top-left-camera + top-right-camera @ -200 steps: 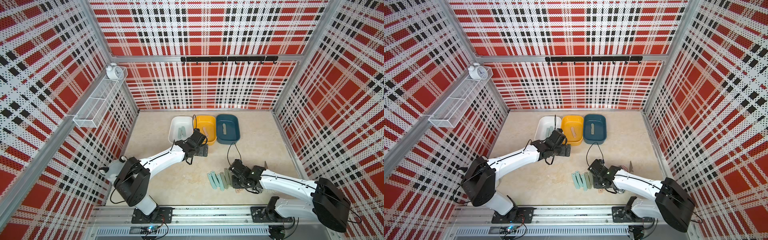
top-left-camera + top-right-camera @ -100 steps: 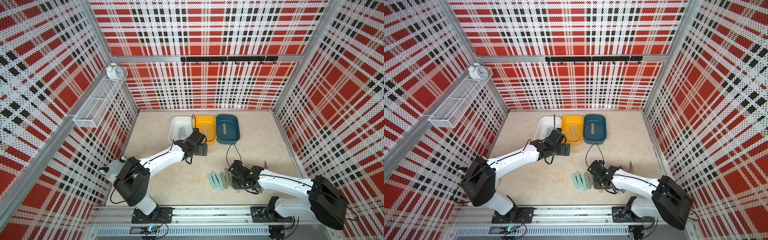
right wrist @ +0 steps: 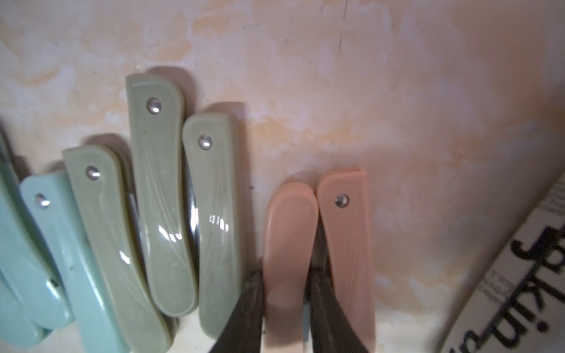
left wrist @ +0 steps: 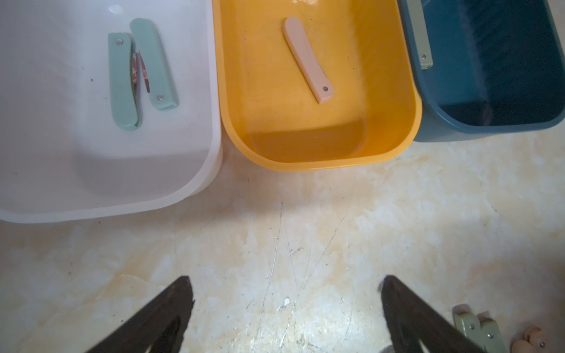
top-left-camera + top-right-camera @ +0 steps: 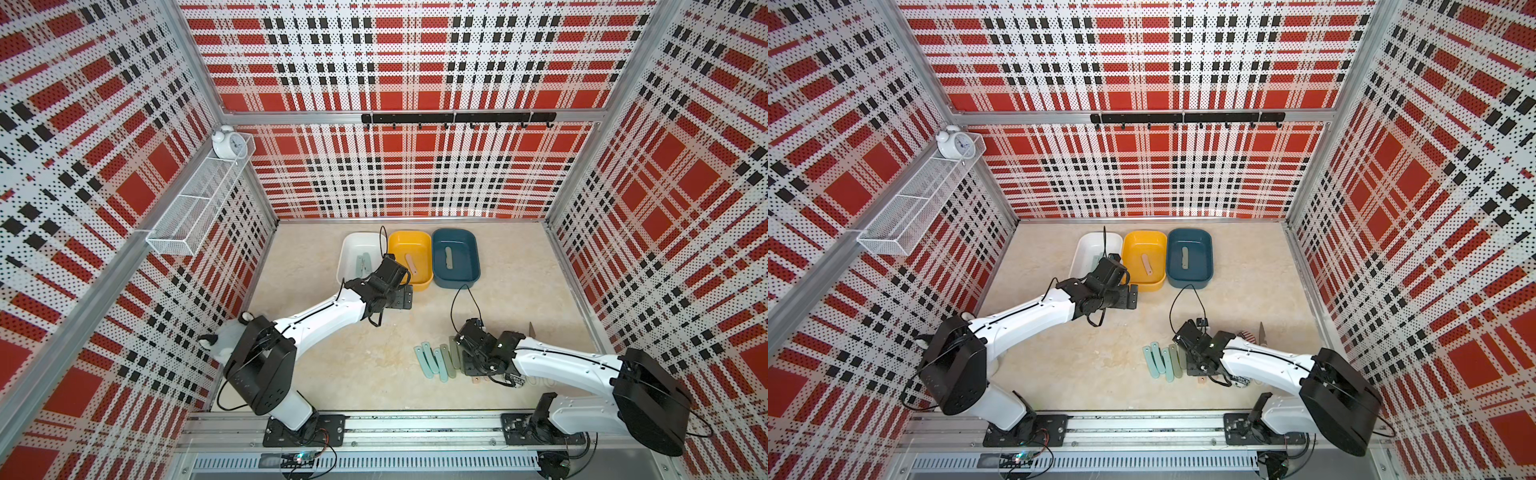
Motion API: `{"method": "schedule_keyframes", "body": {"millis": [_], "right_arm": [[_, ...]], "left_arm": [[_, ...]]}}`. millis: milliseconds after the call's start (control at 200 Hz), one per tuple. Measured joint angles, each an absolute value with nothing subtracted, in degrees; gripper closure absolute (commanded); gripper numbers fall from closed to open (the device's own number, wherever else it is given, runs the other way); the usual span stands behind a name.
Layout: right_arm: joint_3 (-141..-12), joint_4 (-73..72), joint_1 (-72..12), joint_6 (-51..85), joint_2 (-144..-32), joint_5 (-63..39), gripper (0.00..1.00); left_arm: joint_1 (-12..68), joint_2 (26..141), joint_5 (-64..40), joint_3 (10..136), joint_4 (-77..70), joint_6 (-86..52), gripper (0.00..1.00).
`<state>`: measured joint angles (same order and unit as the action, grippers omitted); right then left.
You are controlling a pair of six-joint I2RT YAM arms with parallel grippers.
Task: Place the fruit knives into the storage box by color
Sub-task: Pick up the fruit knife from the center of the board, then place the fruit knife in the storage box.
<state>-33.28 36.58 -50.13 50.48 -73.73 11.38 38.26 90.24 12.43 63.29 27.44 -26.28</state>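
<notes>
Fruit knives lie in a row on the table: mint ones (image 3: 55, 244), sage green ones (image 3: 159, 189) and two peach-pink ones. My right gripper (image 3: 286, 276) is shut on one peach-pink fruit knife (image 3: 290, 232), its jaws either side of it; the other pink knife (image 3: 348, 244) lies right beside it. In both top views the right wrist (image 5: 471, 368) hides this grip. The storage boxes stand at the back: white (image 4: 122, 183) with two mint knives (image 4: 122, 82), yellow (image 4: 305, 146) with a pink knife (image 4: 307, 59), blue (image 4: 489, 122) with a sage knife (image 4: 423, 39). My left gripper (image 4: 286, 284) hangs open and empty before them.
A newspaper-print cylinder (image 3: 519, 275) lies close to the pink knives. A scissors tip (image 5: 531, 329) shows behind the right arm. A wire shelf (image 5: 199, 203) with an alarm clock (image 5: 227, 143) hangs on the left wall.
The right arm has edged slightly left toward the knife row. The left arm has stayed where it was, still open.
</notes>
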Motion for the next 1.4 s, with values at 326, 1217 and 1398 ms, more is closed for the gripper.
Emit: {"method": "schedule_keyframes", "body": {"millis": [326,1217,1398], "right_arm": [[-39.53,38.09,-49.56,48.03,-74.54,14.22,0.82],[-73.19,32.93,-40.88,31.27,-97.03,12.8,0.83],[-84.9,31.57,-38.85,26.44,-106.45,10.74,0.82]], "left_arm": [[36.99,89.71,12.34,63.29,27.44,-26.48,0.01],[32.6,89.36,8.51,64.97,26.55,-31.14,0.02],[28.38,89.36,7.35,65.32,26.48,-31.22,0.02]]}}
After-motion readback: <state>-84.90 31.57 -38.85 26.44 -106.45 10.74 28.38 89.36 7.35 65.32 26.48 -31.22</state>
